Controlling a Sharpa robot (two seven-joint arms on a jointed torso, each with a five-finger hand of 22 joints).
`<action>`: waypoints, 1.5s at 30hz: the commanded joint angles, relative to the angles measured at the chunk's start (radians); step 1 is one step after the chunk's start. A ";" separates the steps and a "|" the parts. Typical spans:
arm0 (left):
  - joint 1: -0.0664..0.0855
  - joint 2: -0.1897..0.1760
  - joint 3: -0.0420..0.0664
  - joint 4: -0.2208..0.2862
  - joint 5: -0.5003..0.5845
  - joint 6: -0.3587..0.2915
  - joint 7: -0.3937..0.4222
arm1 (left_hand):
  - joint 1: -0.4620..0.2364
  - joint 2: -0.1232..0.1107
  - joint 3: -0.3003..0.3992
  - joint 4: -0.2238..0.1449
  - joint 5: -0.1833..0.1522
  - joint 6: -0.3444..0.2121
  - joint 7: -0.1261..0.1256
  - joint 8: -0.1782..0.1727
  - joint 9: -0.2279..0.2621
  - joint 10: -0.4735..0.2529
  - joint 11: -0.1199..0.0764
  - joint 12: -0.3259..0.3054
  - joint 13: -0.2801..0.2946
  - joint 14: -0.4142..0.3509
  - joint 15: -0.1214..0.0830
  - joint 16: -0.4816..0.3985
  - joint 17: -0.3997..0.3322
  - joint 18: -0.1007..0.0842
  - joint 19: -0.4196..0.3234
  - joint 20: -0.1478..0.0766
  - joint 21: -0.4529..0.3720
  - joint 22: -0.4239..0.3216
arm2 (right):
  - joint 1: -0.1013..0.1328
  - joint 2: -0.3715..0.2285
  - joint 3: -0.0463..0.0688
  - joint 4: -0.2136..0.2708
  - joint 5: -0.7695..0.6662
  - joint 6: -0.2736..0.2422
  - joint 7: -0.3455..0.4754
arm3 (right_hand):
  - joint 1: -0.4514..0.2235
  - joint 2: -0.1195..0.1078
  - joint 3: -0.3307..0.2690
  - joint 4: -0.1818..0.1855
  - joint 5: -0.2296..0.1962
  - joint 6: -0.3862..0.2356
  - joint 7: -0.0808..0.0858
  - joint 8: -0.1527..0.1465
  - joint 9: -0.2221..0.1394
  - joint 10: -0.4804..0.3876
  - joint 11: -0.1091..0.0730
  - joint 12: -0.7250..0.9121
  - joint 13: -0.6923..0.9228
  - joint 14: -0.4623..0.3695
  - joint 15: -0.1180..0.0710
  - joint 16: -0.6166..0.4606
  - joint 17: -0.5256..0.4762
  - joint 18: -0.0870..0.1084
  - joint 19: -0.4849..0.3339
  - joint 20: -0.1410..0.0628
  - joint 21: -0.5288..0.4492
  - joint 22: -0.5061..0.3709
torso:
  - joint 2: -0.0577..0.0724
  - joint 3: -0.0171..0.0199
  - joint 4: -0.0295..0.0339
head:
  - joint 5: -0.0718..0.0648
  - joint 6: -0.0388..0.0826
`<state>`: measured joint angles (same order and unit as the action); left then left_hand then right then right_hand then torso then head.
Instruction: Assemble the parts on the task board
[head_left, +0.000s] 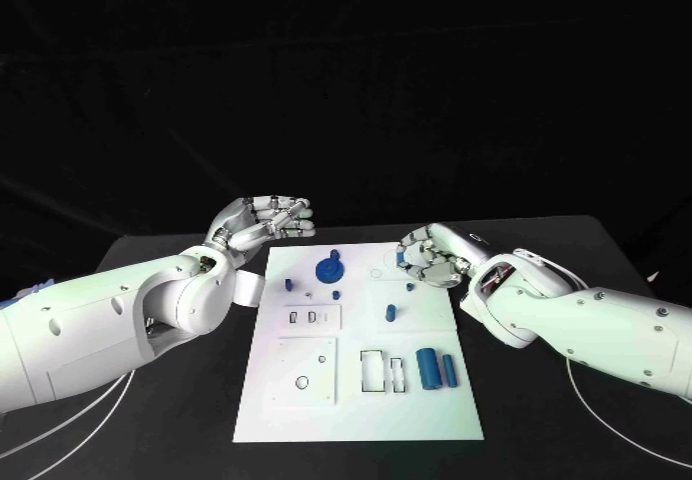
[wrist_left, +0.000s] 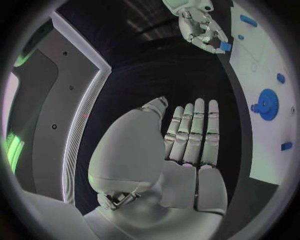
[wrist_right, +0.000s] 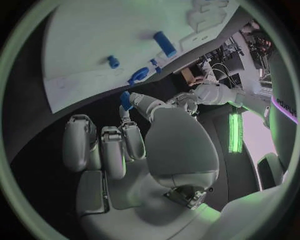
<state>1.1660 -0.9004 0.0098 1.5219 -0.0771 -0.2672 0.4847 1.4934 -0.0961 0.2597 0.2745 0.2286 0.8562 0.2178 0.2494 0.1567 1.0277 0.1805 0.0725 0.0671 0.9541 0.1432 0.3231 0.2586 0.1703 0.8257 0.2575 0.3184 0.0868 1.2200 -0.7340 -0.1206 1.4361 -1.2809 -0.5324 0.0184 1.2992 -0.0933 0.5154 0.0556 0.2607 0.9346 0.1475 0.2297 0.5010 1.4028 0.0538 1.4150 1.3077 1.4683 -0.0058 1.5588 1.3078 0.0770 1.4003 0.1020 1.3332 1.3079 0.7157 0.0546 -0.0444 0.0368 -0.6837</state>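
Observation:
The white task board (head_left: 361, 410) lies in the middle of the black table. On it are a blue gear (head_left: 329, 268) at the far end, a small blue peg (head_left: 389, 313) and two blue cylinders (head_left: 428, 368) near the right edge. My right hand (head_left: 433, 256) hovers over the board's far right corner and pinches a small blue part (wrist_right: 125, 100) between thumb and finger; the same part (wrist_left: 224, 46) shows in the left wrist view. My left hand (head_left: 267, 222) hangs above the far left corner, fingers (wrist_left: 194, 132) straight and side by side, holding nothing.
Square inset plates (head_left: 306, 370) and narrow slots (head_left: 382, 372) sit in the board's near half. A small white piece (head_left: 253, 288) fixed to my left wrist shows beside the board's left edge. White cables (head_left: 87, 410) curve across the table on both sides.

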 joint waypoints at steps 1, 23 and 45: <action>0.001 0.006 0.001 -0.002 0.003 0.012 0.005 | 0.001 -0.010 0.003 0.000 -0.004 -0.008 0.027 -0.005 -0.001 0.002 0.007 -0.006 0.000 -0.006 0.000 -0.006 0.001 0.014 0.001 0.007 -0.006 -0.001 | 0.000 0.025 0.001 0.032 -0.054 -0.007 -0.073 | -0.005 0.001 0.004 0.001 -0.004 0.013 -0.010 0.013 0.017 0.006 0.002 0.001 0.064 0.095 -0.007 0.003 0.231 -0.006 0.001 -0.007 0.002 0.013 | -0.001 -0.0036 0.0003 | 0.009 -0.001; 0.000 0.027 0.000 -0.016 0.003 0.007 0.005 | 0.001 -0.010 0.003 0.000 -0.004 -0.008 0.027 -0.005 -0.001 0.002 0.007 -0.006 0.000 -0.006 0.000 -0.006 0.001 0.014 0.001 0.007 -0.006 -0.001 | -0.048 0.227 -0.013 0.030 -0.145 0.127 -0.230 | -0.022 0.001 0.004 0.009 -0.011 0.007 -0.009 0.015 0.019 0.002 0.003 -0.003 0.060 0.093 -0.007 0.000 0.222 -0.003 -0.006 -0.008 -0.009 0.004 | 0.001 -0.0073 0.0002 | 0.044 -0.018; 0.000 0.032 0.000 -0.017 0.003 0.004 0.005 | 0.001 -0.011 0.009 0.000 -0.003 -0.006 0.026 -0.004 -0.001 0.004 0.006 -0.006 0.001 -0.006 -0.001 -0.008 0.002 0.014 0.001 0.008 -0.006 -0.002 | -0.089 0.305 -0.020 -0.032 -0.190 0.151 -0.255 | -0.027 0.001 0.004 0.011 -0.013 0.005 -0.010 0.016 0.020 0.001 0.003 -0.004 0.059 0.093 -0.007 -0.001 0.219 -0.003 -0.007 -0.008 -0.012 0.001 | 0.000 -0.0067 0.0004 | 0.057 -0.032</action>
<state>1.1657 -0.8704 0.0095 1.5041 -0.0770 -0.2684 0.4831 1.4933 -0.0961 0.2653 0.2744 0.2286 0.8562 0.2178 0.2494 0.1565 1.0276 0.1805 0.0725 0.0672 0.9542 0.1431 0.3194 0.2595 0.1703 0.8257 0.2575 0.3184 0.0860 1.1340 -0.4311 -0.1404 1.4081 -1.4467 -0.4010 -0.2216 1.2803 -0.0938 0.5189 0.0595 0.2490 0.9296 0.1418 0.2305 0.5012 1.4027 0.0538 1.4150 1.3079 1.4683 -0.0057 1.5587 1.3074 0.0771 1.3964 0.0984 1.3251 1.3073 0.7163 0.0480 -0.0426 0.0934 -0.7153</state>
